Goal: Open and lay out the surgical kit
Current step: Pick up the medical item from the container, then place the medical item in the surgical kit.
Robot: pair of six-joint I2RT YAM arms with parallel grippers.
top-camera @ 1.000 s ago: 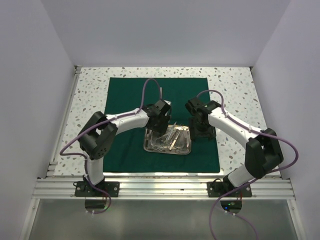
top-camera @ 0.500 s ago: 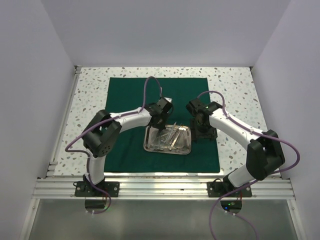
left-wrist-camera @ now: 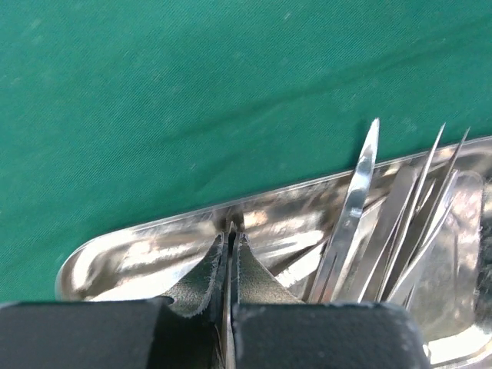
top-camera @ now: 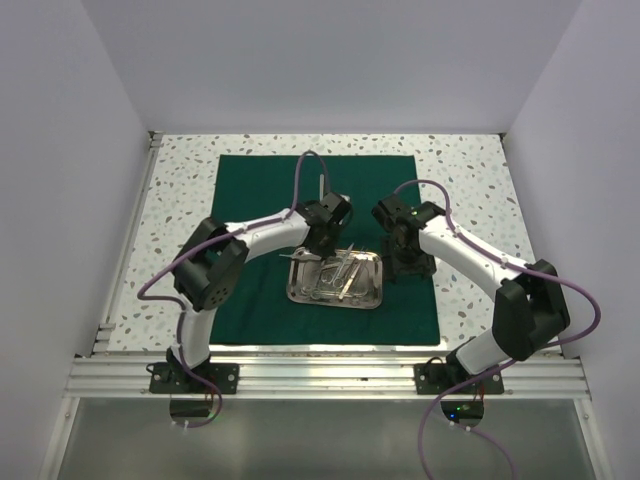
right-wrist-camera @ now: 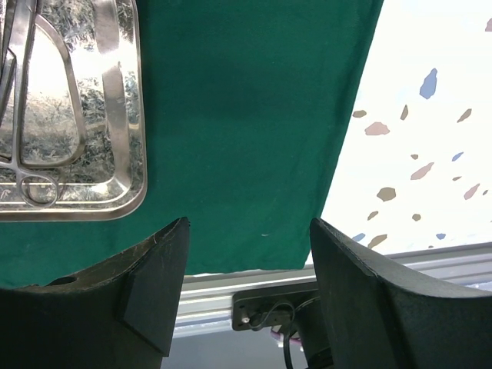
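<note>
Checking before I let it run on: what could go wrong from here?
1. The left gripper pinches a slim instrument by a thin edge; it may slip or swivel when carried.
2. The other instruments lie bunched and crossed in the tray; the held one could snag them and drag them out.
3. The right gripper hangs open close beside the tray; the two grippers might collide if both move in.
</note>
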